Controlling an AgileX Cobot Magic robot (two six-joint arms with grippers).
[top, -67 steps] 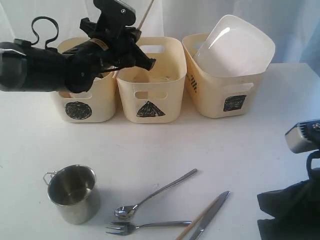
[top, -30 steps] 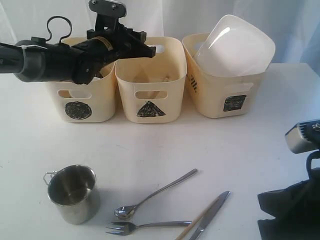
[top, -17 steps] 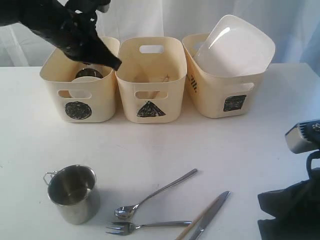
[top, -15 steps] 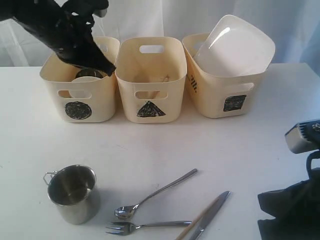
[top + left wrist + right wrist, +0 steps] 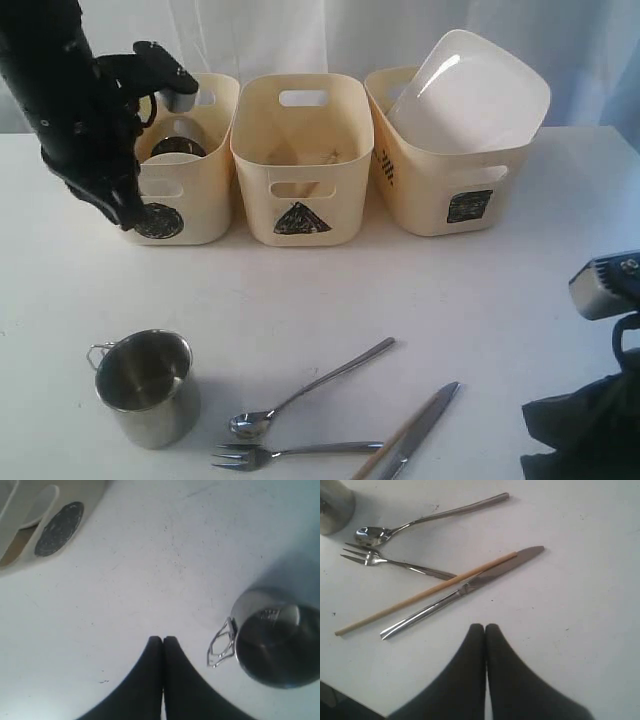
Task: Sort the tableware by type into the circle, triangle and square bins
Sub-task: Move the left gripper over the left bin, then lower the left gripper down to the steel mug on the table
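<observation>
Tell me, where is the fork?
In the exterior view the fork lies near the bottom edge, just below the spoon, with the steel mug to its left and the knife to its right.

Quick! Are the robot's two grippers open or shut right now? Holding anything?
Left gripper: closed, holding nothing.
Right gripper: closed, holding nothing.

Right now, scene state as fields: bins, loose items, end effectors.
circle bin: cream plastic tub marked with a black circle, steel and white pieces inside
triangle bin: cream tub marked with a black triangle, contents unclear
square bin: cream tub marked with a black square, holds tilted large white square plate
loose items: upright steel handled mug, steel spoon, steel fork, steel knife, wooden chopstick alongside knife
left end effector: shut, empty, near mug
right end effector: shut, empty, near knife
</observation>
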